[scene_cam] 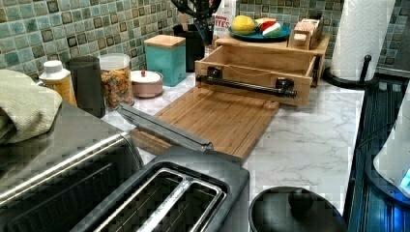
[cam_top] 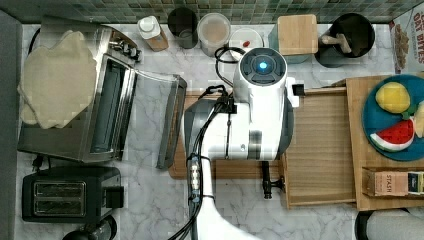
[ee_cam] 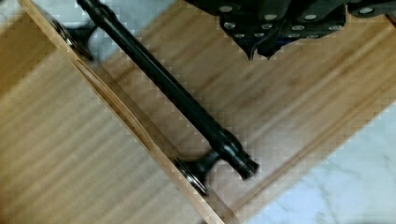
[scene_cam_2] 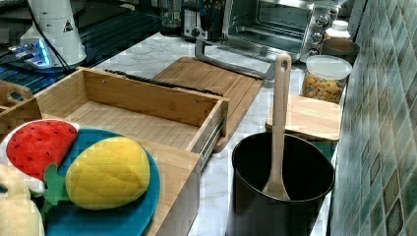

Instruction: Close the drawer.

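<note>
The drawer [cam_top: 320,145] stands pulled out of the wooden box unit [cam_top: 360,200], its bamboo floor bare. In the left view the drawer [scene_cam: 261,60] shows its front wall and black bar handle [scene_cam: 246,86]. My arm's white wrist [cam_top: 260,100] hangs over the drawer's front edge in the top view, with one end of the handle [cam_top: 267,185] sticking out beneath it. In the wrist view the gripper [ee_cam: 261,44] hovers above the cutting board [ee_cam: 280,107], just outside the handle [ee_cam: 173,93] and apart from it. The drawer's floor [ee_cam: 56,154] lies beyond the front wall.
A cutting board [scene_cam: 217,116] lies in front of the drawer. The toaster oven's glass door [cam_top: 167,120] hangs open over the board's far end, with a black toaster [cam_top: 65,192] beside it. Jars [cam_top: 214,31] line the tiled wall. A blue plate [cam_top: 372,125] of toy fruit tops the box unit.
</note>
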Action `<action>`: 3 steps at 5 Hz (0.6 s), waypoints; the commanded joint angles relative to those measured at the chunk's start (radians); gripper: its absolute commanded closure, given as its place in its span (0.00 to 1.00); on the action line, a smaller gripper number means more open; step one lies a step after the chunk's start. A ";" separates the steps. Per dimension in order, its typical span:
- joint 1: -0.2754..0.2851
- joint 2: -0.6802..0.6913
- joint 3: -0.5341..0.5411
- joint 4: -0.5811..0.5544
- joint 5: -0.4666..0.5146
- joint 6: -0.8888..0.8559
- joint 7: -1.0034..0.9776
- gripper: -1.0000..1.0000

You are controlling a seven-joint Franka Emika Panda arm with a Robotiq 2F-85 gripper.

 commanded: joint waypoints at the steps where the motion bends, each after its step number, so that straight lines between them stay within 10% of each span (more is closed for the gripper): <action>1: -0.040 -0.028 0.025 -0.069 0.020 0.040 -0.415 1.00; 3: -0.013 -0.036 0.001 -0.188 -0.010 0.162 -0.515 1.00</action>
